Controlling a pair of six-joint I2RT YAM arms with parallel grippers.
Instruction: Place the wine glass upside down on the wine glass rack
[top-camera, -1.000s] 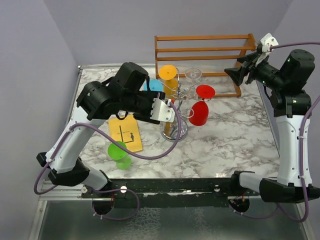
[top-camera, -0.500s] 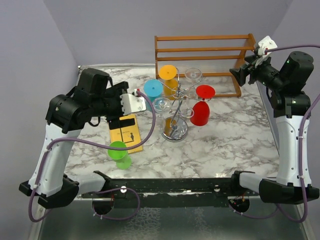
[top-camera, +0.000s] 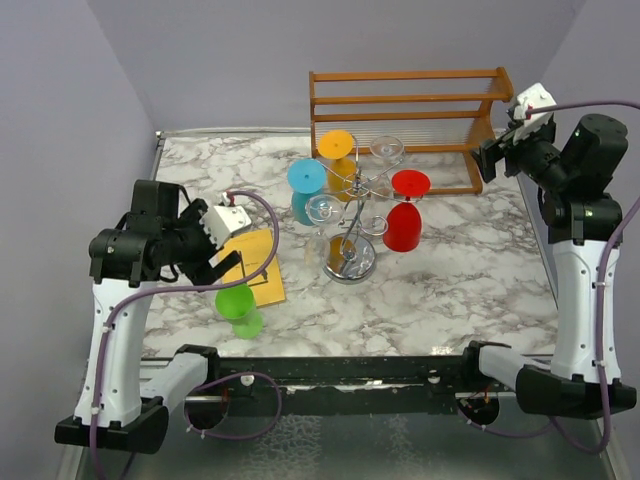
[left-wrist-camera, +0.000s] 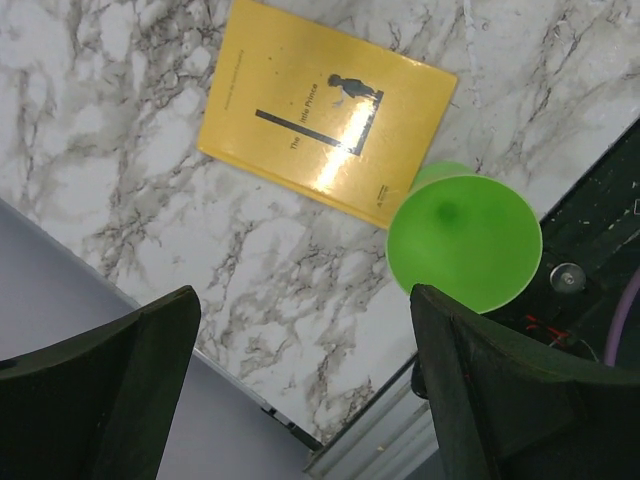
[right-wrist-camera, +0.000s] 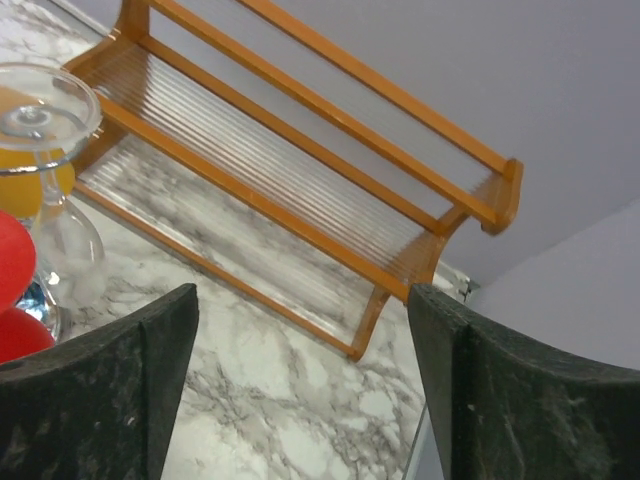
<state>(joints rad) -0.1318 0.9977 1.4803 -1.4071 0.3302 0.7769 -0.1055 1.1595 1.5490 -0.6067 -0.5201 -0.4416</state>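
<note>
Top external, wine glass rack (top-camera: 350, 262) holding coloured glasses (top-camera: 401, 226), green wine glass (top-camera: 238, 303) apart.

Lilac walls (top-camera: 250, 60) enclose a marble-patterned table (top-camera: 470, 280), a wooden slatted shelf (top-camera: 410, 99) at its back

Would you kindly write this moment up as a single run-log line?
left fingers: open, empty, over green glass | right fingers: open, empty, by wooden shelf | wine glass rack: green glass not hung
</note>
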